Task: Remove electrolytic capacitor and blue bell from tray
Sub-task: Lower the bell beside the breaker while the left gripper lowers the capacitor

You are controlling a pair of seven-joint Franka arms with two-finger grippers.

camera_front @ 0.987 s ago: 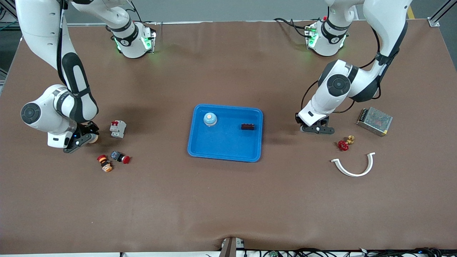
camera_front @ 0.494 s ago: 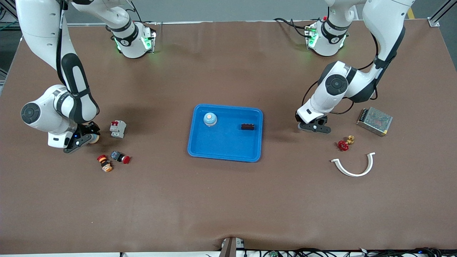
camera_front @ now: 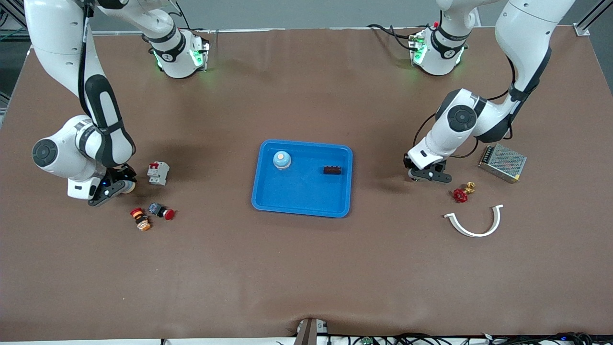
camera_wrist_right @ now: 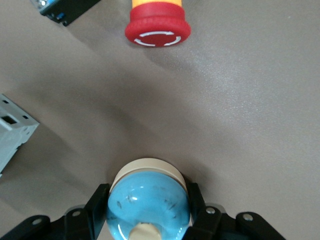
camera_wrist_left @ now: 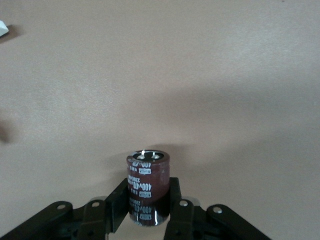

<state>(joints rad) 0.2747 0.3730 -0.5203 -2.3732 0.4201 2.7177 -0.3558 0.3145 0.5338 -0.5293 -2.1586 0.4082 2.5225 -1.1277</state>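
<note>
My left gripper [camera_front: 425, 175] hangs low over the bare table between the blue tray [camera_front: 301, 194] and the red valve. It is shut on a dark maroon capacitor [camera_wrist_left: 147, 182] with white print, held upright between the fingers [camera_wrist_left: 118, 200]. My right gripper [camera_front: 111, 188] is low over the table beside the circuit breaker, shut on a light blue bell [camera_wrist_right: 148, 204] with a cream base; the bell [camera_front: 126, 185] shows at its tip. In the tray stand another blue bell [camera_front: 281, 159] and a dark brown block [camera_front: 332, 169].
A grey circuit breaker [camera_front: 158, 173] and two red push buttons [camera_front: 163, 211] [camera_front: 140, 219] lie near the right gripper. Toward the left arm's end are a red valve [camera_front: 460, 194], a white curved piece [camera_front: 474, 224] and a metal mesh box [camera_front: 502, 162].
The left arm has swung a little toward its own end of the table, carrying the capacitor. The right arm has barely shifted, still holding the bell.
</note>
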